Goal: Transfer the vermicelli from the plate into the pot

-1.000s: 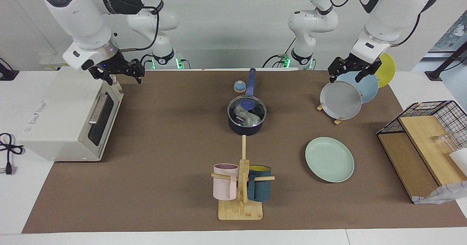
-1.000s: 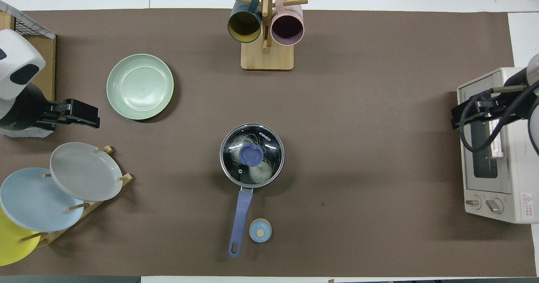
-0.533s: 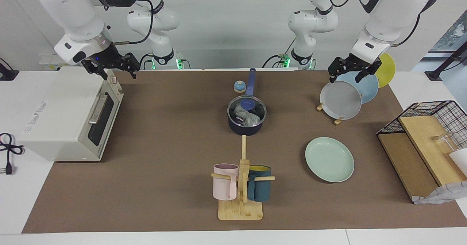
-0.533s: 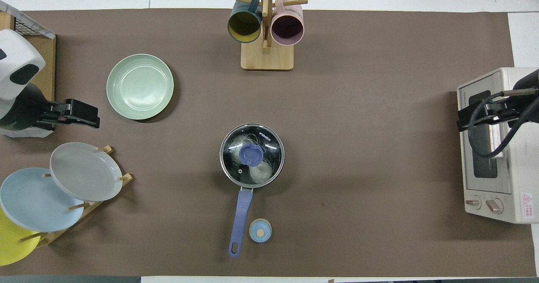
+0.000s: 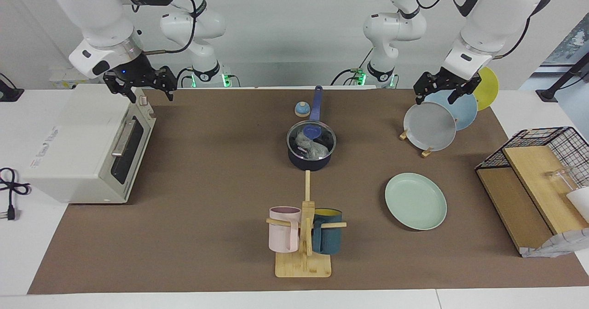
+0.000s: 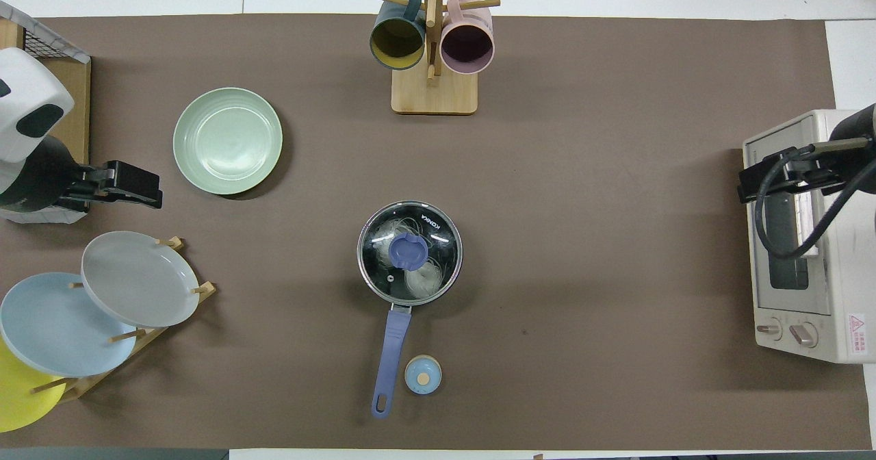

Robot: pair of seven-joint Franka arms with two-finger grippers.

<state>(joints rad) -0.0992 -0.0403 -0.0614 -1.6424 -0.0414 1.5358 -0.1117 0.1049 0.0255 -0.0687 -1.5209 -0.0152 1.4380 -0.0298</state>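
Note:
The pot (image 5: 309, 160) stands mid-table with its glass lid (image 5: 322, 142) on and its blue handle pointing toward the robots. The vermicelli (image 5: 305, 144) lies inside the pot and shows through the lid, also in the overhead view (image 6: 423, 279). The mint-green plate (image 5: 415, 201) lies bare, farther from the robots than the pot, toward the left arm's end. My left gripper (image 5: 436, 99) is open and empty, up over the plate rack. My right gripper (image 5: 152, 97) is open and empty, over the toaster oven's edge.
A toaster oven (image 5: 87, 148) stands at the right arm's end. A wooden rack (image 5: 427, 151) with grey, light-blue and yellow plates and a wire-and-wood shelf (image 5: 529, 185) stand at the left arm's end. A mug tree (image 5: 303, 235) stands farther out than the pot. A small blue round thing (image 5: 302, 110) sits beside the handle.
My right gripper has risen a little and drawn back over the toaster oven. The left gripper, pot, lid and plate have not moved.

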